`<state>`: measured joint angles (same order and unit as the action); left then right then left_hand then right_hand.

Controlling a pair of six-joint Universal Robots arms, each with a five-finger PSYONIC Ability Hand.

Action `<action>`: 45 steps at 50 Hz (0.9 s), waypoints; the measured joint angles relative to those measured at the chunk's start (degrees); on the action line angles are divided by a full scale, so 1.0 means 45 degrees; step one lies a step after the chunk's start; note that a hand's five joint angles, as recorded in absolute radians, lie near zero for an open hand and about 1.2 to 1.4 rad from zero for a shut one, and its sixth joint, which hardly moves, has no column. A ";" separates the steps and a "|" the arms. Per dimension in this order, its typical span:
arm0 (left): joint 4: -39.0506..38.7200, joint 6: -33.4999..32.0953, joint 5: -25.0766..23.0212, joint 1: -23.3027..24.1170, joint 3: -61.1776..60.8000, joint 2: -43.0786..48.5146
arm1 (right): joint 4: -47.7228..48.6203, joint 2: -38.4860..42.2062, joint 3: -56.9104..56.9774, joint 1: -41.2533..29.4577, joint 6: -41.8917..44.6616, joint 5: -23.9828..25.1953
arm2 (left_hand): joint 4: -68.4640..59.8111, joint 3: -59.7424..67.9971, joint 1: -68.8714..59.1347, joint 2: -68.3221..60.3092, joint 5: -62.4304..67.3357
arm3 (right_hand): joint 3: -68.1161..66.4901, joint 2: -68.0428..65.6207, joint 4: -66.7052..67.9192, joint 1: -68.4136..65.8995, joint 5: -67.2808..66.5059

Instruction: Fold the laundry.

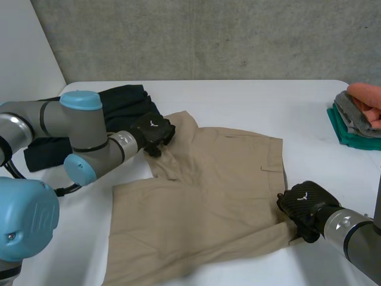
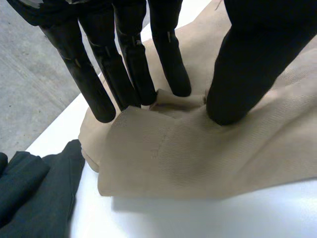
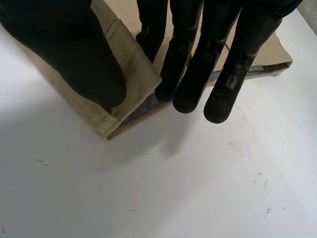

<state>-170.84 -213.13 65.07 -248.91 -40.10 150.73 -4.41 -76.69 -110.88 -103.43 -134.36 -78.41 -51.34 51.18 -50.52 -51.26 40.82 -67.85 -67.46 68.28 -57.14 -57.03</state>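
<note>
A pair of tan shorts [image 1: 208,196] lies spread flat on the white table [image 1: 250,98]. My left hand [image 1: 153,132] rests on the shorts' far left corner. In the left wrist view its fingers [image 2: 130,74] and thumb press into the tan cloth [image 2: 208,153] and squeeze a small ridge up between them. My right hand [image 1: 305,205] is at the shorts' near right corner. There its thumb [image 3: 64,49] lies on top of the hemmed corner [image 3: 136,74], with the fingers closed against its edge.
A dark garment [image 1: 122,101] lies crumpled behind my left arm, close beside the tan corner [image 2: 29,188]. A stack of folded clothes [image 1: 357,116] in grey, green and orange sits at the table's far right edge.
</note>
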 measured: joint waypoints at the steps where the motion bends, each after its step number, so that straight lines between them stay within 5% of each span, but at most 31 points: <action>1: 0.0036 -0.0043 0.0029 0.0000 -0.0040 -0.0030 | 0.0002 0.0018 -0.0002 0.0000 0.0001 0.0001 | 0.0000 0.0000 0.0000 0.0000 0.0000 | 0.0000 0.0000 0.0000 0.0000 0.0000; 9: 0.0100 -0.0939 0.0868 0.0003 -0.0776 -0.0612 | 0.0005 0.0194 -0.0010 -0.0013 0.0013 0.0003 | -0.2910 0.2756 -0.2932 -0.2894 0.2816 | 0.0000 0.0000 0.0000 0.0000 -0.0040; 18: -0.0883 -0.2387 0.3069 -0.0053 -0.2988 -0.1919 | 0.0003 0.0260 -0.0036 -0.0023 0.0015 0.0004 | -0.3838 0.3739 -0.3335 -0.3814 0.3545 | -0.0001 0.0000 0.0000 0.0000 -0.0086; 33: -0.2170 -0.2018 0.3345 -0.0257 -0.4969 -0.2934 | 0.0003 0.0257 -0.0078 -0.0034 0.0014 0.0003 | -0.3764 0.3716 -0.3334 -0.3762 0.3521 | 0.0000 0.0000 0.0000 0.0000 -0.0086; 35: -0.2956 -0.1632 0.3248 -0.0182 -0.5211 -0.3285 | 0.0003 0.0256 -0.0084 -0.0048 0.0015 0.0003 | 0.0681 -0.0778 0.1097 0.0847 -0.0547 | -0.0001 0.0000 0.0000 0.0000 -0.0086; 37: -0.3364 -0.1378 0.3202 -0.0145 -0.5311 -0.3439 | 0.0003 0.0255 -0.0086 -0.0049 0.0015 0.0003 | 0.2328 -0.2276 0.2668 0.2365 -0.2191 | 0.0000 0.0000 0.0000 0.0000 -0.0086; 45: -0.4293 -0.0646 0.3068 0.0029 -0.5446 -0.3664 | 0.0002 0.0248 -0.0114 -0.0029 0.0015 0.0017 | 0.3423 -0.3317 0.3068 0.3376 -0.3370 | -0.0001 0.0000 0.0000 0.0000 -0.0086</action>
<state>-190.16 -216.03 78.88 -248.78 -64.61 134.25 -4.39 -75.58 -111.40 -103.56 -134.30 -78.34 -35.94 36.26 -36.71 -36.07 25.66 -67.85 -67.46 68.28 -57.14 -57.42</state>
